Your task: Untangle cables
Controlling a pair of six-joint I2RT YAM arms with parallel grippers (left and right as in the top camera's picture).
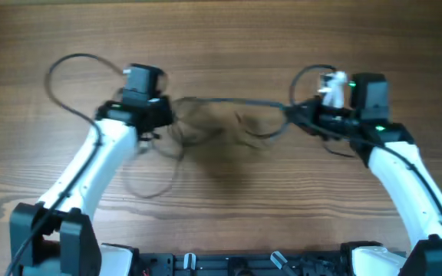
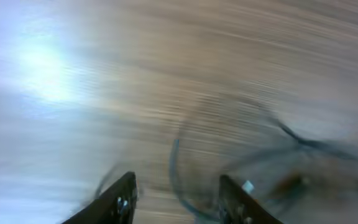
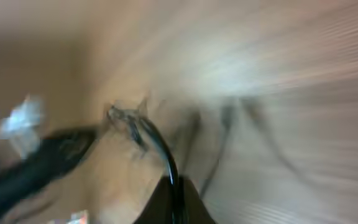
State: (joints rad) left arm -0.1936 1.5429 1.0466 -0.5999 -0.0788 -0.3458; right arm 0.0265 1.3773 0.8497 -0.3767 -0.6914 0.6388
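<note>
The cables [image 1: 229, 103] are thin black cords lying blurred between my two grippers in the overhead view. One strand is stretched nearly straight from the left gripper [image 1: 163, 115] to the right gripper [image 1: 296, 113], and loose loops [image 1: 244, 130] hang below it. In the left wrist view my left gripper [image 2: 178, 194] is open, and a blurred cable loop [image 2: 178, 168] lies between and beyond its fingers. In the right wrist view my right gripper [image 3: 174, 196] is shut on a black cable [image 3: 160, 146] that runs up to a small tangle.
The table is brown wood [image 1: 229, 31]. The left arm's own cable arches at the far left and a faint loop [image 1: 152, 184] lies near the left arm. A white piece [image 1: 332, 83] sits by the right wrist. Both wrist views are motion-blurred.
</note>
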